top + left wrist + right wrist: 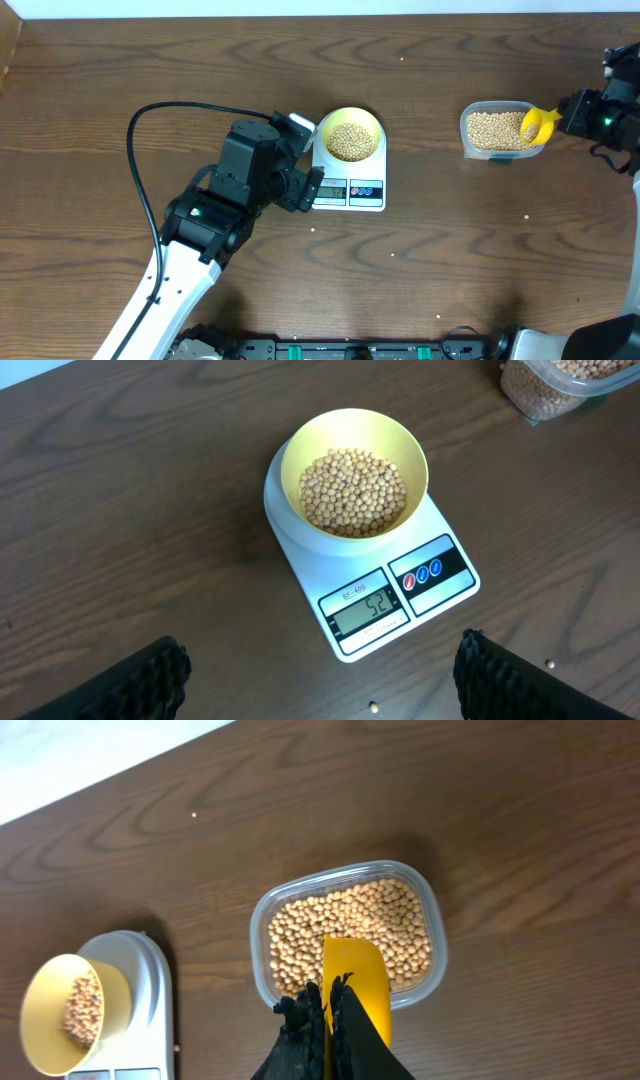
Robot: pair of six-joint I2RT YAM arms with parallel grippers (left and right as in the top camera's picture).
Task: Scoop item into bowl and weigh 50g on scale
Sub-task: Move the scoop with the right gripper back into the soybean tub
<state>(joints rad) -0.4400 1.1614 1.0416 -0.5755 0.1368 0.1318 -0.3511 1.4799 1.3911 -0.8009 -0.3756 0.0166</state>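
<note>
Overhead and wrist views of the weighing stage. The white digital scale [305, 565] lies flat on the wooden table [120, 510], its long axis running away from the robot and its front edge facing the robot. On that edge the grey display [366, 610] reads 52, with the buttons just to its right. The pale-yellow bowl [395, 440] stands upright on the far end of the scale, opening upward and partly filled with tan beans [352, 492].

The left pincer [322, 680] hovers just beside the display end of the scale, on its left. Its jaws are spread wide and hold nothing.

To the right of the scale, well apart from it, stands a clear tub [258, 950] holding more beans. The right pincer [328, 1020] is closed tight on the handle of the yellow scoop [355, 970]. The scoop's long axis lies roughly in line with the scale, its blade pointing towards the scale and its handle away from it. The blade hangs over the tub end farthest from the scale.

A few stray beans [373, 707] lie on the table on the scale's near side.
</note>
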